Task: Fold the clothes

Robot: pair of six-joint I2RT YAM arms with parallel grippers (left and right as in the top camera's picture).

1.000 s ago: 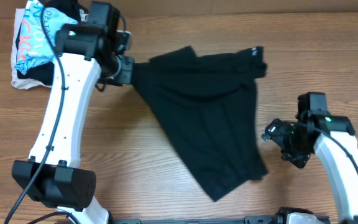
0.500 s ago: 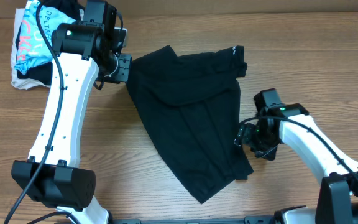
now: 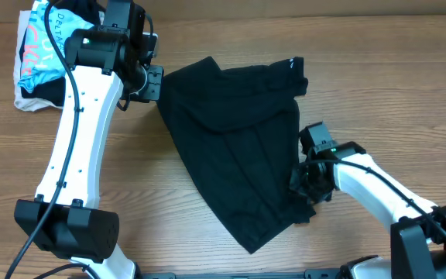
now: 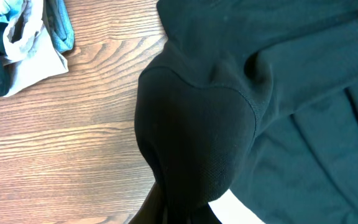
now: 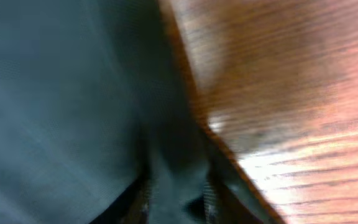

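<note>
The clothes [image 3: 238, 155], a plain black garment with a small white logo [image 3: 291, 62] at its far right corner, lie spread diagonally across the wooden table. My left gripper [image 3: 155, 84] is shut on the garment's upper left corner. In the left wrist view the gripper [image 4: 179, 213] pinches a bulging fold of the black fabric [image 4: 229, 93]. My right gripper [image 3: 300, 184] sits on the garment's right edge, low down. The right wrist view is blurred, and there the gripper [image 5: 179, 199] has its fingers [image 5: 149, 200] closed in around a fold of the black cloth [image 5: 55, 93].
A pile of other laundry lies at the far left corner: a light-blue top with lettering [image 3: 45, 39] over a beige garment [image 3: 28, 102]. It also shows at the left wrist view's upper left as a pale bundle [image 4: 23, 43]. Bare wood [image 3: 393, 101] lies right of the garment.
The left gripper dragged the garment a little leftward, then stayed still. The right gripper moved left onto the garment's right edge and its jaws closed in on the cloth.
</note>
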